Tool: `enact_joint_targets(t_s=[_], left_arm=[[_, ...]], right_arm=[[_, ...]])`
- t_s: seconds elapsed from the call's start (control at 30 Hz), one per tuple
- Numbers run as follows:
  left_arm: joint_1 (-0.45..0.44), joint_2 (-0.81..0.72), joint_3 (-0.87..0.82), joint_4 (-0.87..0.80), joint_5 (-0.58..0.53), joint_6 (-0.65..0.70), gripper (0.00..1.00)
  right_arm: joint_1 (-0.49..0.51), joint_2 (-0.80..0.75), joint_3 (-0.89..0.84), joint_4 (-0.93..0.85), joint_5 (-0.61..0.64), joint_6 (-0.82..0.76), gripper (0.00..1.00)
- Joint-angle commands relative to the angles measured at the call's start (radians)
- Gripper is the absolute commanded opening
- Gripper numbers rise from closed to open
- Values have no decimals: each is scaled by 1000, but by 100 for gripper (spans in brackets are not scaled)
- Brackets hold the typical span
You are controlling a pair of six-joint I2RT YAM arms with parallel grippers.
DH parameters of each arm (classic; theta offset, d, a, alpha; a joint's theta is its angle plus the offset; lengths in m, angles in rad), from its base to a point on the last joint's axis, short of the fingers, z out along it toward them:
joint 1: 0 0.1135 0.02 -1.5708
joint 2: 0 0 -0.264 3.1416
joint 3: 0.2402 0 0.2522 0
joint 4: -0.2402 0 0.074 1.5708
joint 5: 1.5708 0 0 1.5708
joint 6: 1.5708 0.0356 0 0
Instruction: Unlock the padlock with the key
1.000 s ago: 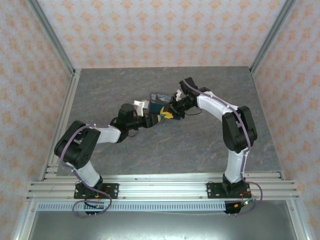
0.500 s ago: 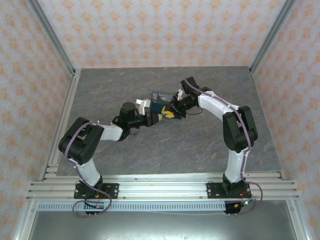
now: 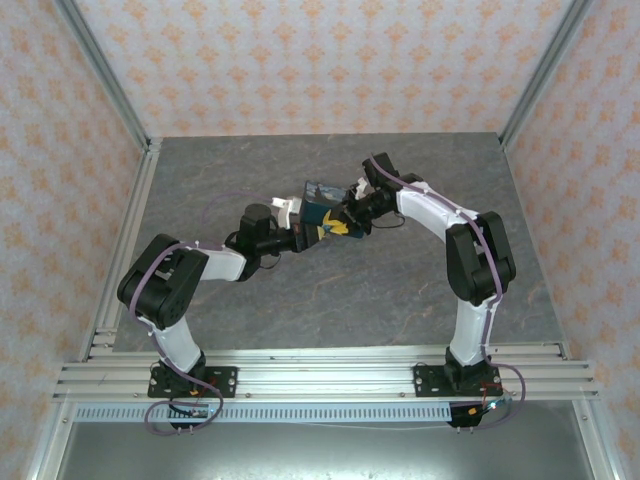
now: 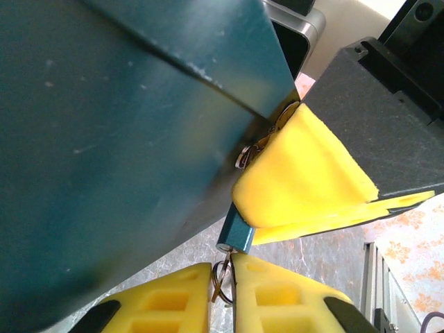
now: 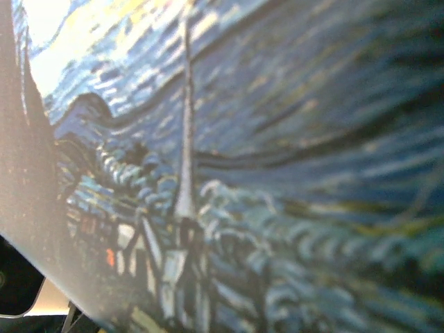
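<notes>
Left arm [image 3: 215,262] has nudged in toward the tin [image 4: 104,139], and the left fingers [image 4: 277,300] are pinching the key [image 4: 222,277] right under the padlock [image 4: 236,234] at the tin's edge, so insertion looks close, though I can't tell what the right fingers [image 4: 298,173] grip.

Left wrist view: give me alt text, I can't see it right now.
The left gripper is closed on a thin metal piece, likely the key, just under the small teal padlock. The padlock sits at the edge of the dark teal tin, with another yellow pad right beside it.
</notes>
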Motion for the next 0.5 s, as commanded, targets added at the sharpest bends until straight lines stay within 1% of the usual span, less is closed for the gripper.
enact_joint_targets(t_s=[0.0,0.23,0.47], left_arm=[[-26,1,37,29,4,7,16],[-30,12,52,27,7,5,14],[-34,21,68,25,18,0,1]], right_arm=[[14,14,-13,19,-63,37,0],[14,16,-15,19,-65,36,0],[14,17,-22,18,-65,36,0]])
